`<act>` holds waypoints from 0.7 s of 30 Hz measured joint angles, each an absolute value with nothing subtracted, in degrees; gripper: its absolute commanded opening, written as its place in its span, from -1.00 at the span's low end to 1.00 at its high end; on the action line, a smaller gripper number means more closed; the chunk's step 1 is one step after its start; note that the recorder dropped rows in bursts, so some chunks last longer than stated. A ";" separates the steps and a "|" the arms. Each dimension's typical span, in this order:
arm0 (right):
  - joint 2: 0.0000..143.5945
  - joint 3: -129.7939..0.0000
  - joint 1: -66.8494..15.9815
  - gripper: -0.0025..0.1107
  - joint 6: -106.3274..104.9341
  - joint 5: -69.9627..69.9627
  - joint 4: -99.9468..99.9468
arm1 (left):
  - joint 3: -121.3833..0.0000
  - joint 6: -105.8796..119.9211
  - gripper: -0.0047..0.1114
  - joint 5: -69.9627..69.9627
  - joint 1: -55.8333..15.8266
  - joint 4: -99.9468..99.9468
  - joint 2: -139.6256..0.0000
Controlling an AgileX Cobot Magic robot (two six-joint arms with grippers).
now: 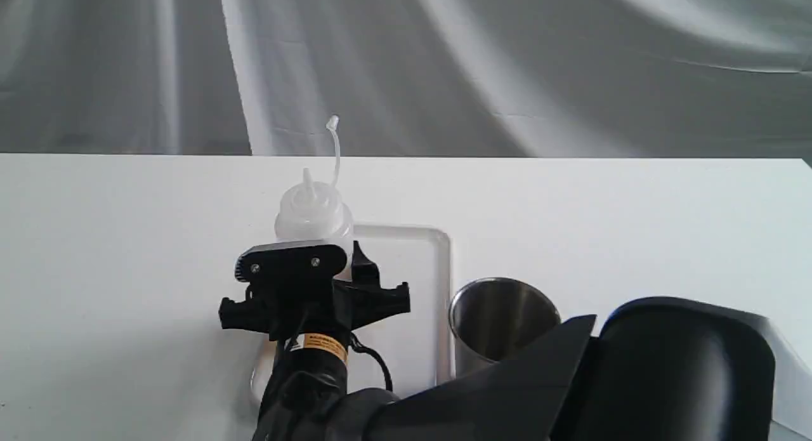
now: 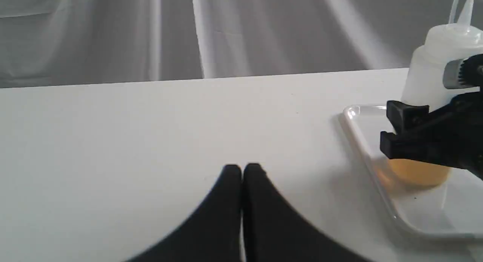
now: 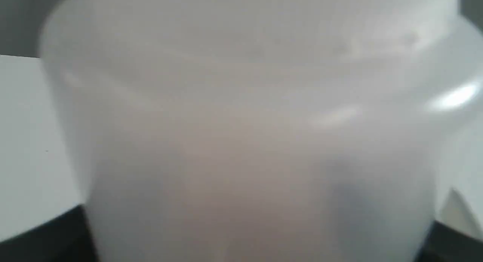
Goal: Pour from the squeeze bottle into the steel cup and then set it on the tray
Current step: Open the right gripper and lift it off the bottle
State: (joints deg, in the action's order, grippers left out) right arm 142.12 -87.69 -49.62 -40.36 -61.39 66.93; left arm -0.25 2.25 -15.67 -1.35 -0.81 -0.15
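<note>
The right gripper (image 1: 320, 260) clasps the squeeze bottle (image 1: 314, 212), upright on the tray (image 1: 438, 238) midway between the counter's (image 1: 127, 238) left and right edges; the left gripper (image 2: 241, 171) is pinched closed, empty. Too firm a clasp could squirt liquid from the uncapped nozzle (image 1: 307, 177), or the right arm (image 1: 507, 390) could knock the steel cup (image 1: 501, 314) beside the tray.

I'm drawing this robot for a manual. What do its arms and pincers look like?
Mostly matte black. The left pincer has two smooth fingers tapering to rounded tips. The right pincer has a blocky crossbar, a silver-edged plate with two screws and a grey toothed wheel. Its wrist carries a yellow label, with a thin black cable looping beside it.
</note>
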 measured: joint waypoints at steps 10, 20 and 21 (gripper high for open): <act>142.17 -87.69 -49.05 -0.96 -40.36 -61.39 66.95 | -0.26 2.25 -0.92 -15.67 -1.35 -0.81 -0.15; 142.17 -87.79 -49.05 -0.96 -40.36 -61.39 67.07 | -0.26 2.25 -0.92 -15.67 -1.35 -0.81 -0.15; 142.17 -87.79 -49.05 -0.96 -40.36 -61.39 67.07 | -0.26 2.25 -0.92 -15.67 -1.35 -0.81 -0.15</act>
State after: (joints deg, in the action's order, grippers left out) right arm 142.17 -87.79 -49.05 -40.36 -61.39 67.07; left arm -0.25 2.25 -15.67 -1.35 -0.81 -0.15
